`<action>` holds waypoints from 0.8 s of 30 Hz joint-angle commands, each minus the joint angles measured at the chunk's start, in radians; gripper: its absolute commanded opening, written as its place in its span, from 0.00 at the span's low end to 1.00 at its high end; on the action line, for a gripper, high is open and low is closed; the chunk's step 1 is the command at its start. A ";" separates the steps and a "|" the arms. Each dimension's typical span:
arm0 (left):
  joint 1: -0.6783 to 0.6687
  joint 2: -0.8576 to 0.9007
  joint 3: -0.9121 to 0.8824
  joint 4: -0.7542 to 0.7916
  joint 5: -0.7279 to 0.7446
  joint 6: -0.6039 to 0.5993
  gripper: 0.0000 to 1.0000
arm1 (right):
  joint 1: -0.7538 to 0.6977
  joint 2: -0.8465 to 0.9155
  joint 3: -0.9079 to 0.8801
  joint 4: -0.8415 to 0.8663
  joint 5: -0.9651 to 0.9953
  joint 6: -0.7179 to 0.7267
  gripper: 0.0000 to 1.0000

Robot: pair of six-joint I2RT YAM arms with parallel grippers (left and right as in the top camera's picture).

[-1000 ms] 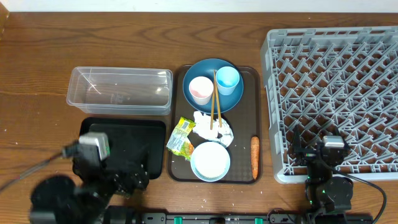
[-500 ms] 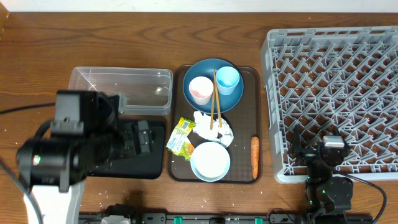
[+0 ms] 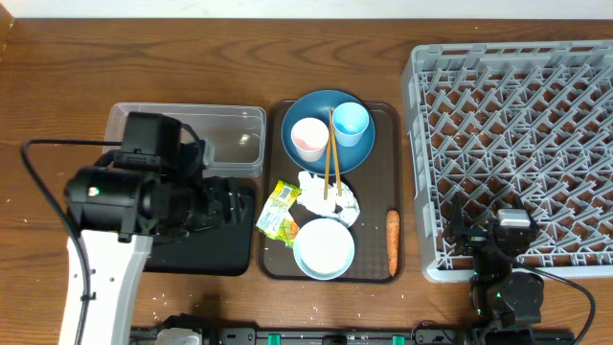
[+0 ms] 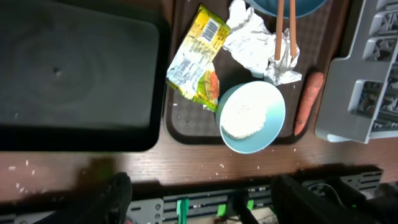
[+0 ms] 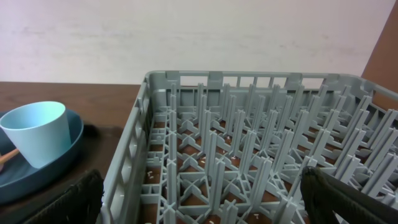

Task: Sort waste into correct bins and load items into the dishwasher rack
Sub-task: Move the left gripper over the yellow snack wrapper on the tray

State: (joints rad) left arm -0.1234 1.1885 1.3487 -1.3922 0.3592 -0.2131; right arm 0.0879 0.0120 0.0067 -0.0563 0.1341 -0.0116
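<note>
Hovering my left gripper above the black tray, jaws apart and empty, I see the yellow-green snack wrapper just ahead of the fingers; I would lower onto its middle, keeping away from the white bowl beside it, then pinch gently

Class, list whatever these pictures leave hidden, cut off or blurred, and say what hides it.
- Overhead: the left arm covers much of the black tray and part of the clear tub.
- Overhead: the dishwasher rack runs off the right edge.
- Left wrist: the blue plate and chopsticks are cut by the top edge.
- Left wrist: the left fingers are dark blurs.
</note>
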 commanded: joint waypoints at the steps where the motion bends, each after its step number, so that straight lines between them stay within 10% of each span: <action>1: -0.032 -0.006 -0.035 0.026 -0.035 -0.003 0.72 | -0.003 -0.003 -0.001 -0.004 0.008 -0.005 0.99; 24: -0.268 -0.004 -0.332 0.444 -0.081 -0.063 0.56 | -0.003 -0.003 -0.001 -0.004 0.008 -0.004 0.99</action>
State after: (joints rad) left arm -0.3496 1.1858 1.0397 -0.9638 0.2962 -0.2661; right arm 0.0879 0.0120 0.0067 -0.0563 0.1341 -0.0116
